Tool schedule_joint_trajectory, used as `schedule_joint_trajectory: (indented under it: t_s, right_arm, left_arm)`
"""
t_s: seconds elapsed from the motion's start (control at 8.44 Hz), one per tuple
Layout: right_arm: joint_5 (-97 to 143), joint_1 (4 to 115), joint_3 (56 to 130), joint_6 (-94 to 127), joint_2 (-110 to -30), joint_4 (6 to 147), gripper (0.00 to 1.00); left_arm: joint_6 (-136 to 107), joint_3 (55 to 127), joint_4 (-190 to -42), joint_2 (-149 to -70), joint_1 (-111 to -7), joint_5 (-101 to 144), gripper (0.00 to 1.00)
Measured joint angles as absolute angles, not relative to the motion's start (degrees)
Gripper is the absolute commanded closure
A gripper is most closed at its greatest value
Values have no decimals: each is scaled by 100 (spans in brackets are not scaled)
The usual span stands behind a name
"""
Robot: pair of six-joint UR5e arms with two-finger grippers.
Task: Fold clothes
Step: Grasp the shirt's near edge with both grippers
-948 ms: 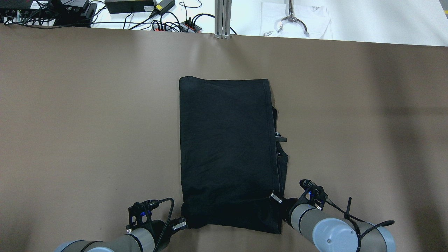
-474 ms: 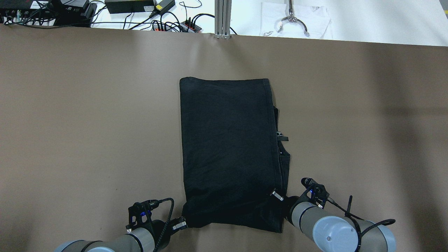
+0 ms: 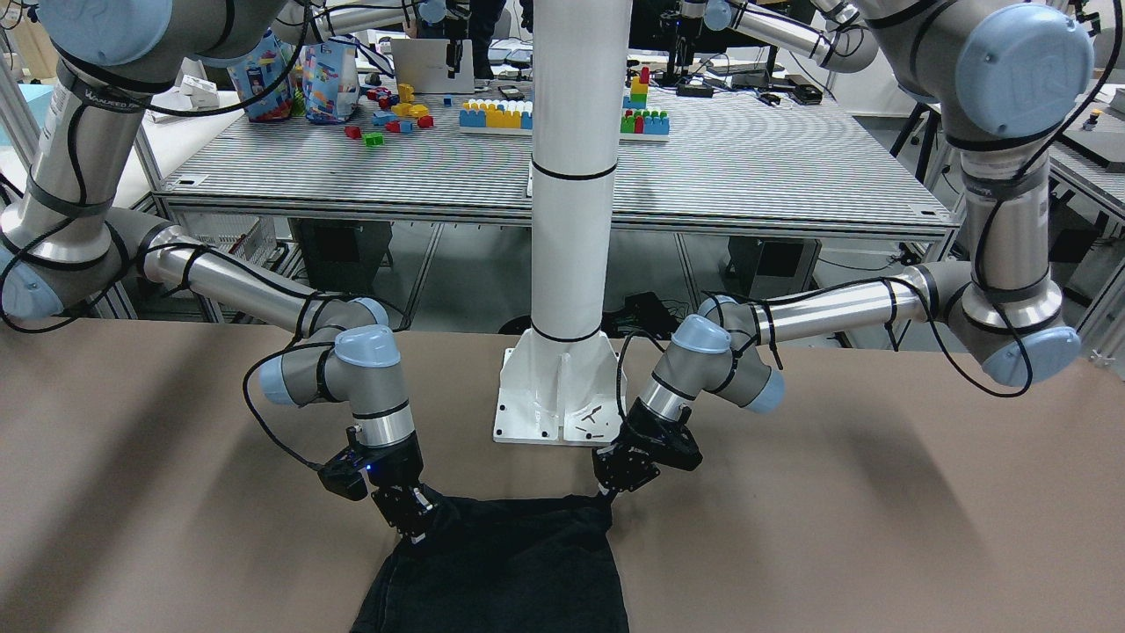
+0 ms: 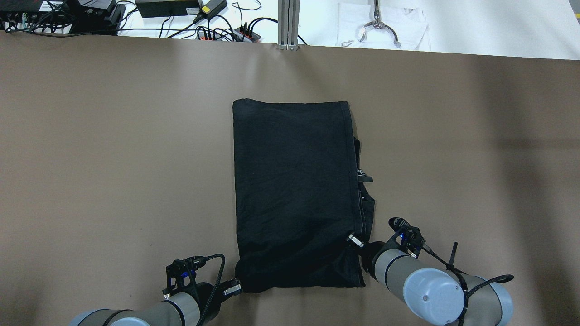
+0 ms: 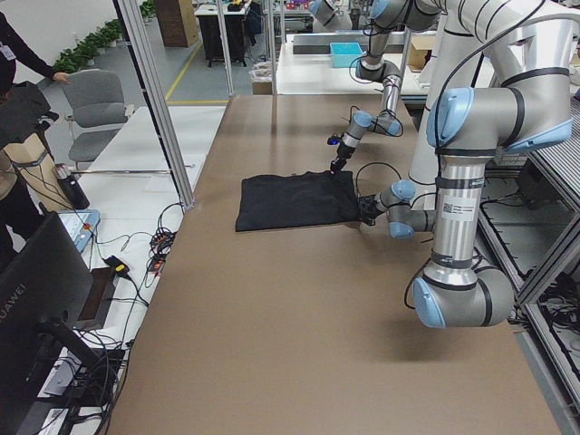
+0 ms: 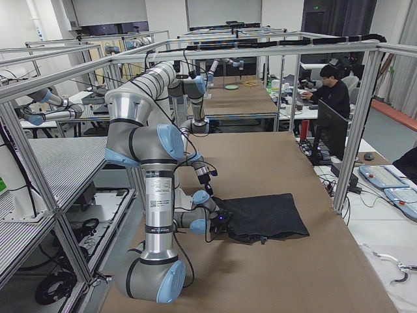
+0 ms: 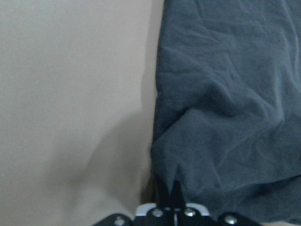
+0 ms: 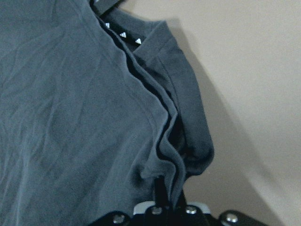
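The clothes (image 4: 294,190) lie flat on the brown table (image 4: 113,158) at mid-width. The long axis runs away from the robot, and the near edge is just in front of the white pillar's base plate (image 3: 527,413) without touching it. The left gripper (image 4: 233,287) has its jaws closed on the near left corner, with a small peak of fabric pinched between them. The right gripper (image 4: 355,240) is closed on the right edge, a little beyond the near right corner, where several stacked fabric edges enter the grip. The step in hand appears to be a fold of the near edge over toward the far hem. To do it well, raise both held points together and at equal height. Keep the fabric between them taut but not stretched, and carry it forward in a low arc so that the lower layer does not drag. Check that every layer at the right edge is inside the grip, since a slipped layer would spoil the fold line. Release only once the carried edge is square with the far hem. Count: one garment, two grippers, both engaged, one table, one white pillar (image 3: 576,220) and one base plate.
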State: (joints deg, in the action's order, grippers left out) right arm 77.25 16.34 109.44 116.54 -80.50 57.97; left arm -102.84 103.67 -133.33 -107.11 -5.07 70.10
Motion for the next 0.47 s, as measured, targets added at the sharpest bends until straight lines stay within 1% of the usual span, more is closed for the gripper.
schedule_joint_trajectory:
  t_s: [0.12, 0.36, 0.47]
  right_arm:
    - [7725, 1638, 11046, 11655, -8049, 5875, 100]
    - [7729, 1548, 11501, 11781, -8065, 6340, 100]
    - [7724, 1318, 11747, 11969, -8103, 6502, 100]
  left_arm:
    - [-10266, 10468, -13333, -10709, -517, 7023, 100]
    - [-10252, 10813, -13327, -10640, -503, 7043, 100]
    - [-10249, 11181, -13321, -10462, -386, 7047, 100]
